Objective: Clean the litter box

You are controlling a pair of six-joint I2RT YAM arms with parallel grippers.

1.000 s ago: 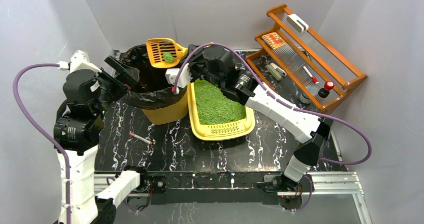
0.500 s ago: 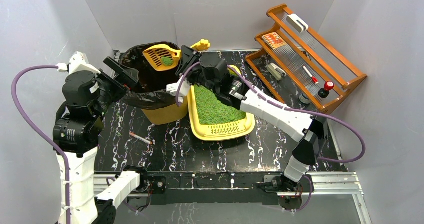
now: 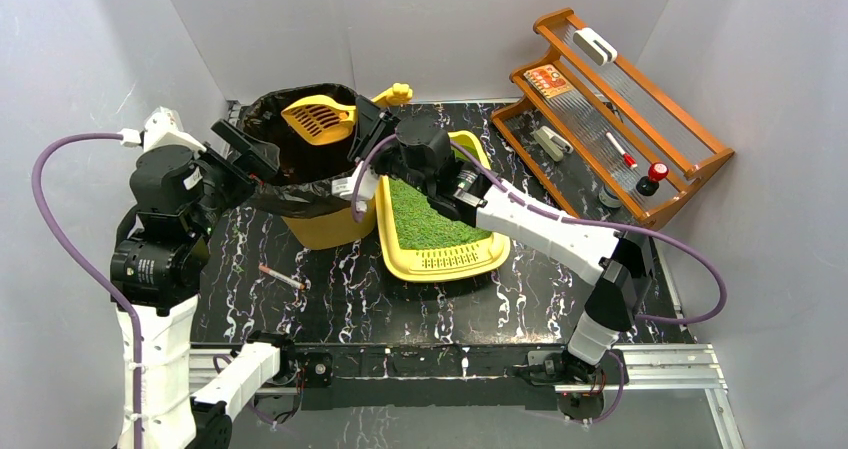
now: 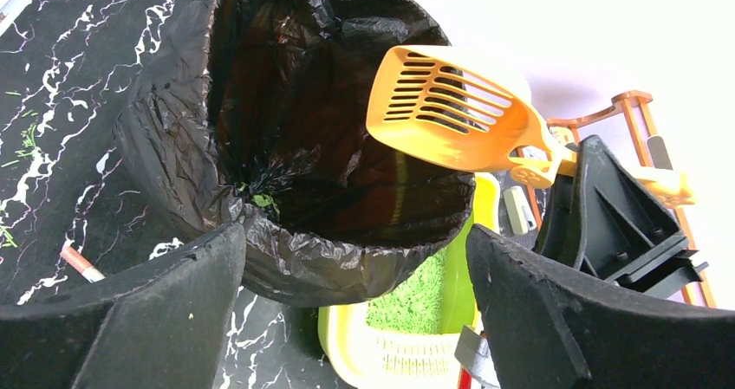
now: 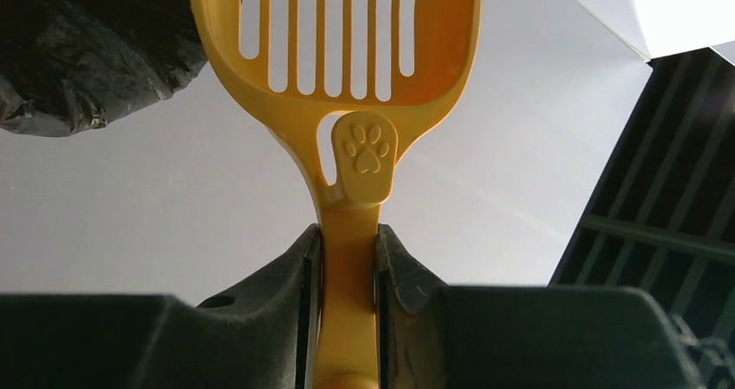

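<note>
Top external shows the right gripper [image 3: 372, 122] clamping the orange slotted plastic scoop [image 3: 318, 119] over the black-bagged yellow bin [image 3: 322, 232] beside the shallow yellow litter box [image 3: 442, 262], left gripper [image 3: 250, 147] spread wide; best tip it fully, centred over the bag.

From overhead I have the bin [image 3: 330, 231] at the far left of the table [image 3: 350, 309], with the litter box [image 3: 445, 261] just beside it on the right. The scoop [image 3: 318, 119] hangs over the bin's mouth, its handle pinched in the right gripper [image 3: 372, 121]. A rack [image 3: 610, 109] stands at the far right. A small stick [image 3: 282, 276], perhaps a pen, lies before the bin.
</note>
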